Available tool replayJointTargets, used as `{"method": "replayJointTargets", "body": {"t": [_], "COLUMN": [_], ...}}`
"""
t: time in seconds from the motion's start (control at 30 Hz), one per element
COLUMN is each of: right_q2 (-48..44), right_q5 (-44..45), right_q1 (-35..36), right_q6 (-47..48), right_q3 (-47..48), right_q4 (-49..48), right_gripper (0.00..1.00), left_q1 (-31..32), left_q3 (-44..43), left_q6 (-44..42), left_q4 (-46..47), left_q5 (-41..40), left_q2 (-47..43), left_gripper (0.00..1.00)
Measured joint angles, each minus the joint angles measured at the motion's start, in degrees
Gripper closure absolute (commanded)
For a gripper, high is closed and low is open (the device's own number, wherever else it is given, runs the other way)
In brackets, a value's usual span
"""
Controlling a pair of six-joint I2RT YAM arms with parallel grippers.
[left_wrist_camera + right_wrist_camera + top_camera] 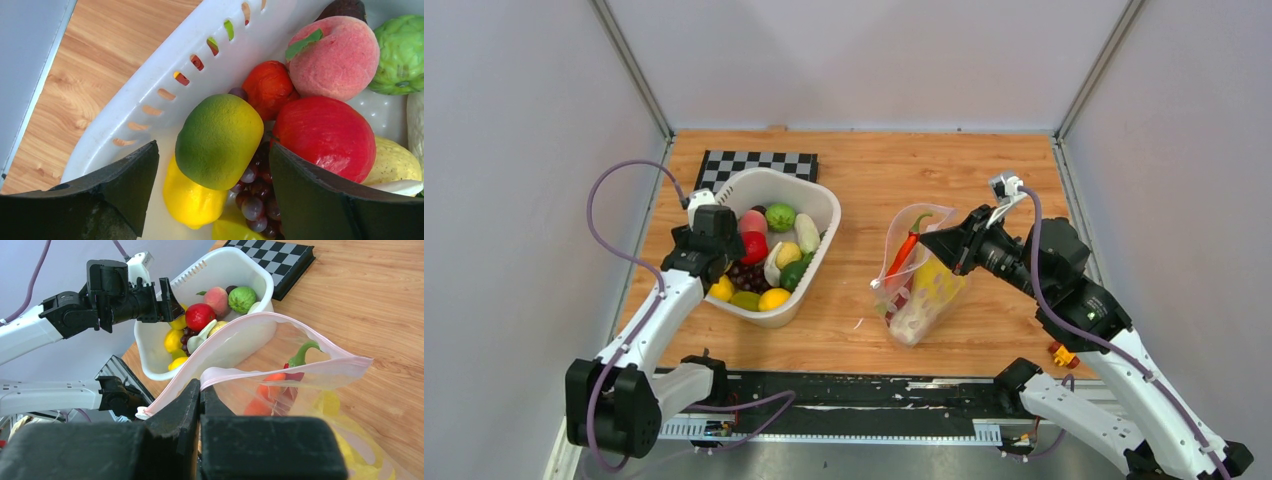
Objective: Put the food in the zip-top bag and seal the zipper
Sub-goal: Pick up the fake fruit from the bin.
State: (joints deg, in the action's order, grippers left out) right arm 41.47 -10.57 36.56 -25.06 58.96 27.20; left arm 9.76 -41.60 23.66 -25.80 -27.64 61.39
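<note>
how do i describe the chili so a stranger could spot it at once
On the table, look right of the white basket to the clear bag gripped by the right tool. The chili stands inside near the mouth. It is thin and red with a curled green stem, unlike the dark red and yellow food below.

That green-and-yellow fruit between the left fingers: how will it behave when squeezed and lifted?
The green-and-yellow fruit looks matte, so the open left gripper would likely hold it without slipping. Rounded and perched on grapes and a yellow fruit, it may roll if touched off-centre. Its foam-like surface suggests it is light.
</note>
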Motion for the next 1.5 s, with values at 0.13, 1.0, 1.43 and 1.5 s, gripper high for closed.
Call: {"method": "replayJointTargets", "body": {"t": [0.13, 1.0, 1.43, 1.5], "right_q2": [0.1, 5.5, 7.1, 7.1], "right_q5": [0.0, 0.5, 0.3, 0.1], "right_q1": [0.0, 0.0, 0.0, 0.0], "right_q6": [0.1, 1.2, 1.1, 1.1], "right_q3": [0.0, 0.0, 0.1, 0.1], "right_q4": [0.0, -1.2, -2.6, -2.6], "right_gripper": [1.0, 1.0, 1.0, 1.0], "left_q1": [-0.2, -0.8, -0.8, -0.8], "left_q3": [0.7, 5.0, -4.3, -5.4], "left_q6": [-0.4, 1.6, 2.3, 2.8], "left_q4": [1.9, 5.4, 3.4, 3.8], "left_q5": [0.3, 9.8, 16.3, 19.8], "left_q2": [0.2, -10.5, -12.8, -12.9], "left_gripper": [0.27, 0.72, 0.76, 0.76]}}
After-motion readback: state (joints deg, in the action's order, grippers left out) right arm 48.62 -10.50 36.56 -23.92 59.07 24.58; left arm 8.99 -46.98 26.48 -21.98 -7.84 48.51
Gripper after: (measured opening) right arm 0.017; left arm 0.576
